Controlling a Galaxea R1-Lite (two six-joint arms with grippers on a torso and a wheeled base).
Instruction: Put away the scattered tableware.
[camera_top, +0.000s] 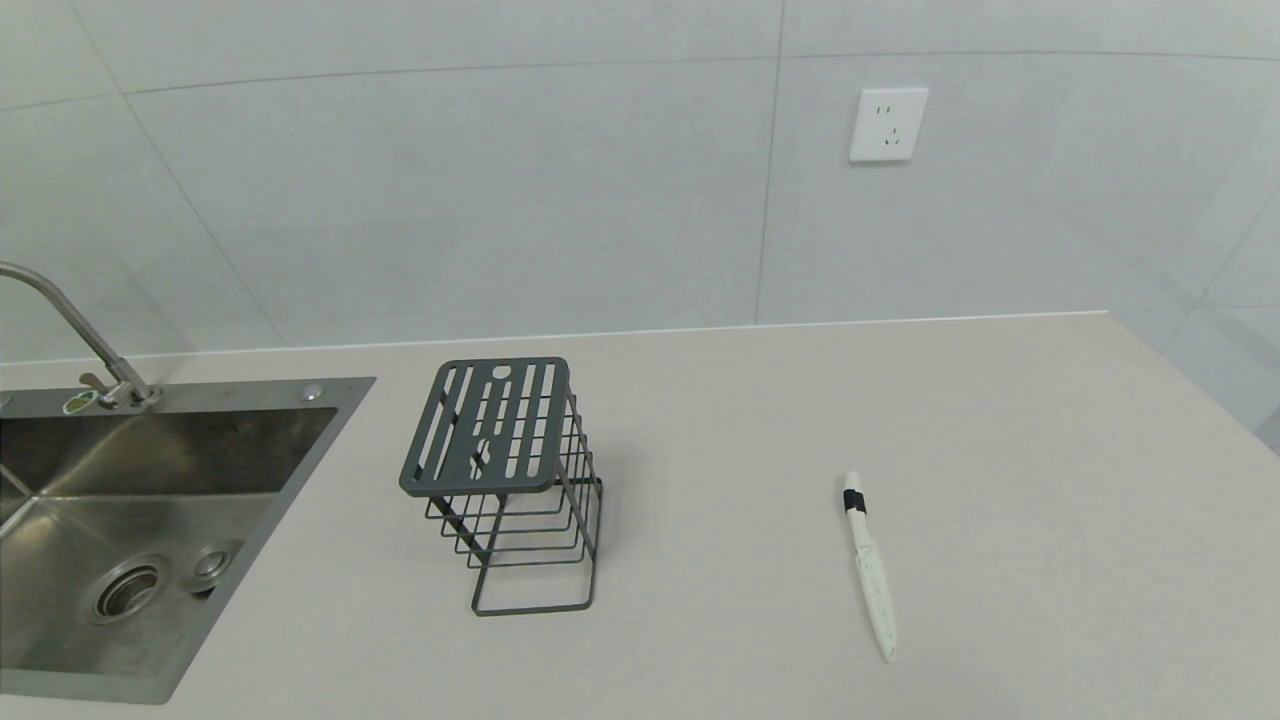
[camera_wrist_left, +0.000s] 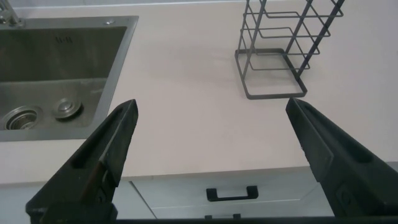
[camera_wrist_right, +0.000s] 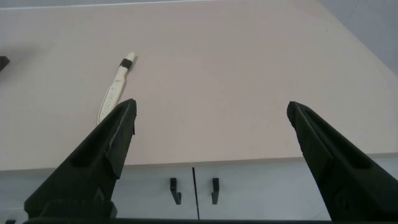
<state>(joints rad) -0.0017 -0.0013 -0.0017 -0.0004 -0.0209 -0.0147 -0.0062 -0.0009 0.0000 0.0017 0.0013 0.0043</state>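
A cream-white knife (camera_top: 870, 565) with a black band near its handle end lies flat on the beige counter (camera_top: 1050, 480), right of centre. Its blade tip points toward the front edge. The same knife (camera_wrist_right: 115, 90) lies well ahead of my right gripper (camera_wrist_right: 211, 115), which is open and holds nothing. A dark wire rack (camera_top: 505, 470) with a slotted top plate stands upright at the counter's middle. My left gripper (camera_wrist_left: 211, 115) hangs open in front of the counter, with the rack's base (camera_wrist_left: 270, 74) ahead of it.
A steel sink (camera_top: 60, 600) with a drain and a faucet (camera_top: 70, 325) is set into the counter at the left. A wall socket (camera_top: 887, 124) sits on the tiled wall behind. Cabinet handles (camera_wrist_right: 193, 190) show below the counter's front edge.
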